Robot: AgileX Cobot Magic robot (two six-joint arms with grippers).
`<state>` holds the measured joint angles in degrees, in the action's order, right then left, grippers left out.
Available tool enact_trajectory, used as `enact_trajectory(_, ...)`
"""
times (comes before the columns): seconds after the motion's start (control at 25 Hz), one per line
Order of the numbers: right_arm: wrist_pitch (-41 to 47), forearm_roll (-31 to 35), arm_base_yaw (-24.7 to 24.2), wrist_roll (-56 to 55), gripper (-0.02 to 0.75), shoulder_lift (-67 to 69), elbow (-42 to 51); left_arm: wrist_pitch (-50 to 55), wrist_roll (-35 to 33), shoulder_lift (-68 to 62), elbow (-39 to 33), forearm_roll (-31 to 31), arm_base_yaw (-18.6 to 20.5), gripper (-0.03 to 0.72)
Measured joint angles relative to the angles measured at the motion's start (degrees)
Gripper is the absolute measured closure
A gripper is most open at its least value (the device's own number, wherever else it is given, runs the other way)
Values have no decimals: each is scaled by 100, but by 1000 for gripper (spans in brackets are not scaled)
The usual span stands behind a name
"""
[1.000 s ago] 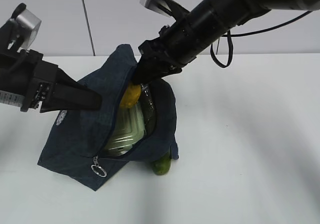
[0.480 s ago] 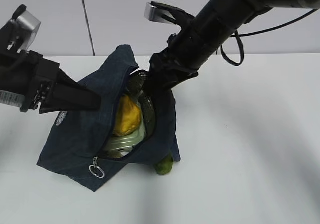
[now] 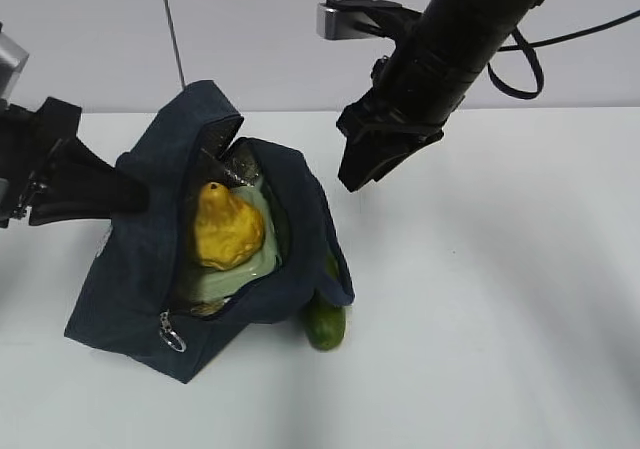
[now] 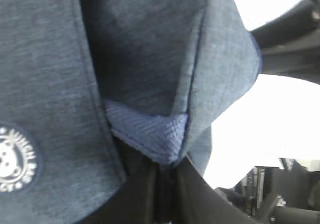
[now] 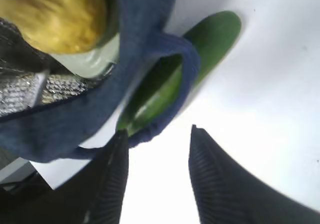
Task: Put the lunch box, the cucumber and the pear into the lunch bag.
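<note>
The navy lunch bag [image 3: 125,299] lies with its mouth open. Inside, the yellow pear [image 3: 226,229] rests on the lunch box's pale green lid [image 3: 252,267]. The dark green cucumber [image 3: 325,325] lies on the table at the bag's right corner, running under the bag's loop handle [image 5: 186,67]. My left gripper [image 3: 140,196] is shut on the bag's fabric edge [image 4: 150,134] and holds the mouth open. My right gripper [image 3: 352,176] hangs open and empty above the table, right of the bag. In its wrist view, the right gripper [image 5: 157,134] points down at the cucumber [image 5: 205,44] and pear [image 5: 55,14].
White tabletop [image 3: 500,299] spreads right of and in front of the bag. A silver ring pull [image 3: 172,341] hangs at the bag's near corner. The silver lining [image 5: 45,89] shows inside the mouth. A grey wall stands behind the table.
The right gripper let go of the pear and moved to the right. The pear settled onto the lunch box lid. The left gripper and bag shifted left.
</note>
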<state>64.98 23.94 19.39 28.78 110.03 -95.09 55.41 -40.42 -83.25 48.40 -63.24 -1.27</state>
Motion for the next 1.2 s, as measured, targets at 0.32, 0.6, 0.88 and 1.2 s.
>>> enact_trajectory(0.32, 480, -464, 0, -363, 419, -10, 0, -90, 274, 0, 5, 944, 144, 687)
enact_trajectory(0.6, 479, -404, 0, -485, 419, -10, 0, -404, 350, 0, 21, 1423, 144, 687)
enact_trajectory(0.88, 318, -310, 10, -1083, 393, 40, 0, -606, 522, 0, 21, 1994, 144, 687)
enact_trajectory(1.2, -135, -1242, 672, -2027, 333, 389, 0, -907, 909, 5, 21, 2609, 144, 687)
